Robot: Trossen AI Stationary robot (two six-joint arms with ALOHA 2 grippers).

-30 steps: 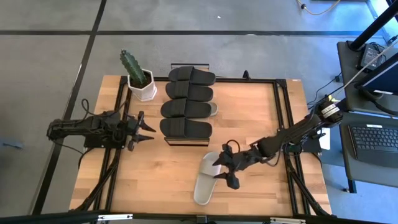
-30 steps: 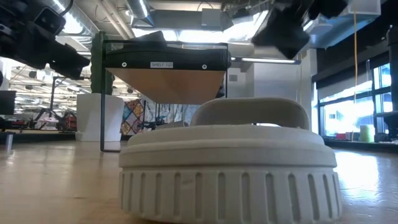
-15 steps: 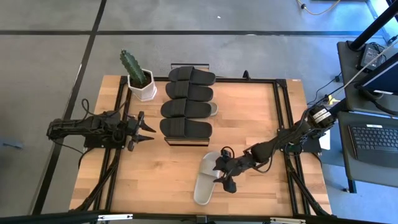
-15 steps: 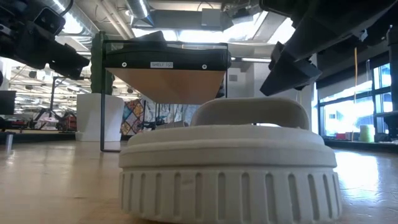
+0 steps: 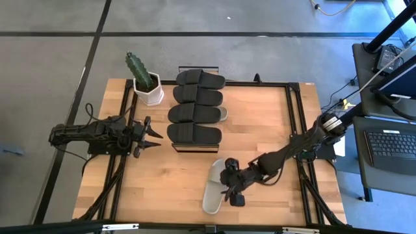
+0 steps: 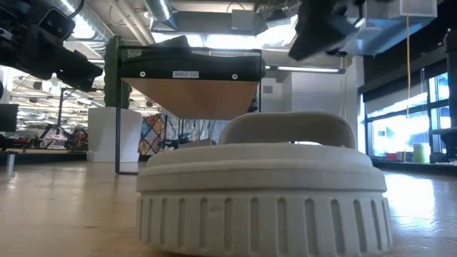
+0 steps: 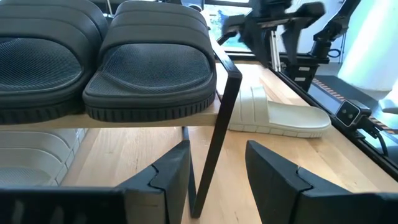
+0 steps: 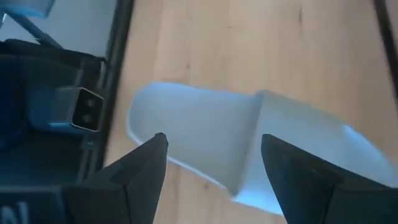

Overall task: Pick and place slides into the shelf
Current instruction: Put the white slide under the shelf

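Two arms work over the wooden surface (image 5: 260,117). At the left edge, the left arm lies stretched low toward the shelf (image 5: 195,144), its gripper (image 5: 151,136) just short of the shelf's near end, jaws apart and holding nothing. A cactus pot (image 5: 148,91) stands at the surface's far left corner, just beside the shelf. Four black slides (image 5: 195,104) lie side by side on the shelf's top plank; a pale one (image 7: 31,163) shows on the level beneath. Right of the shelf the surface is bare out to the dark frame rail. Near the front edge lies the beige slide (image 5: 214,187), apart from the shelf. The right arm reaches in from the right edge, bent low, its gripper (image 5: 232,186) over that slide's strap side, jaws apart above it in the wrist view, not clamped.
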